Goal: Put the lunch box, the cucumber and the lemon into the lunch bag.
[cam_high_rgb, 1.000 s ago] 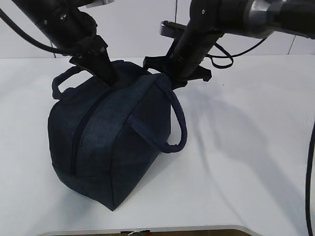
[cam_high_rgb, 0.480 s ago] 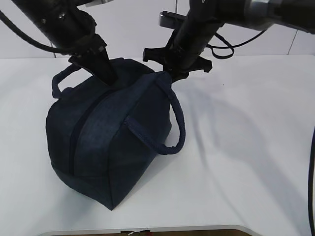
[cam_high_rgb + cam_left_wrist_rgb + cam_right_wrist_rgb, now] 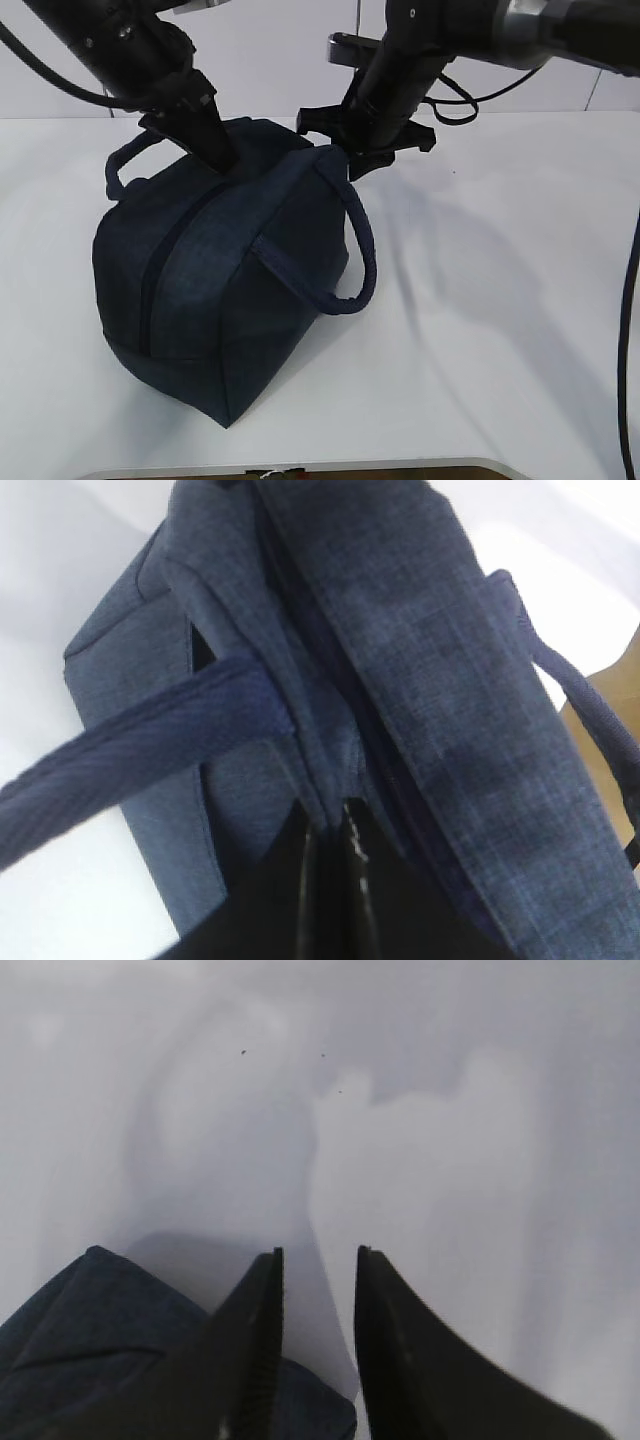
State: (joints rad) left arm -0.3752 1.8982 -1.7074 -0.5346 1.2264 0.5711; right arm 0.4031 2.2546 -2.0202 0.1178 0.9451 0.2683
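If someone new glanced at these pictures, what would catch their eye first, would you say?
The lunch bag, standing left of centre on the white table, its zipper apparently closed. Next, the two black arms above it: the left gripper pinches the fabric at the bag's top seam, while the right gripper sits at the bag's far edge with nothing between its slightly parted fingers.

A white counter [image 3: 500,330] fills the scene (its rounded front edge shows at the bottom), with a pale paneled wall [image 3: 290,60] behind, softly lit.
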